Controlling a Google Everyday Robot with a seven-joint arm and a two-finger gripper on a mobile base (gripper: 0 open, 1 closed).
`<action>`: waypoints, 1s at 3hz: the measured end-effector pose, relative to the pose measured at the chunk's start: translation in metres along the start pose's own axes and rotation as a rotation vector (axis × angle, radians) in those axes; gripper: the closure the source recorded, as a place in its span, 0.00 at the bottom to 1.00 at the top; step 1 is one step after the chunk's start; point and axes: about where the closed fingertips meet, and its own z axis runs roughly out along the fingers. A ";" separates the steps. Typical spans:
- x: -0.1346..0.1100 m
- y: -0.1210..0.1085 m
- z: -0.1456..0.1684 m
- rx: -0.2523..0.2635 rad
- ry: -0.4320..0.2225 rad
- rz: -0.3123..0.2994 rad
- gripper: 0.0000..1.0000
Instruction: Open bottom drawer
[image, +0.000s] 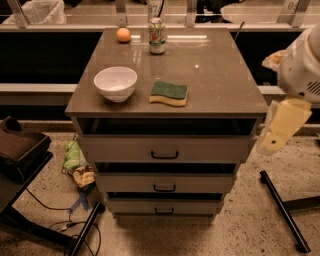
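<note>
The bottom drawer (164, 205) is the lowest and slimmest front of the grey-beige cabinet, with a small black bar handle (164, 211) at its centre. Its front stands about flush with the cabinet, just above the floor. My gripper (281, 127) shows as a cream part hanging under the white arm (301, 65) at the right edge. It is beside the cabinet's right side and higher than the cabinet top, well above and to the right of the bottom drawer, touching nothing.
The cabinet top (210, 75) holds a white bowl (115, 83), a green and yellow sponge (169, 93), a can (157, 35) and an orange ball (123, 34). Litter (77, 162) and cables lie on the floor at left. A black bar (282, 210) lies on the floor at right.
</note>
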 end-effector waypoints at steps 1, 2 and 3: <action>0.005 0.015 0.038 0.056 0.004 -0.036 0.00; 0.012 0.031 0.073 0.129 0.054 -0.095 0.00; 0.017 0.047 0.109 0.214 0.123 -0.155 0.00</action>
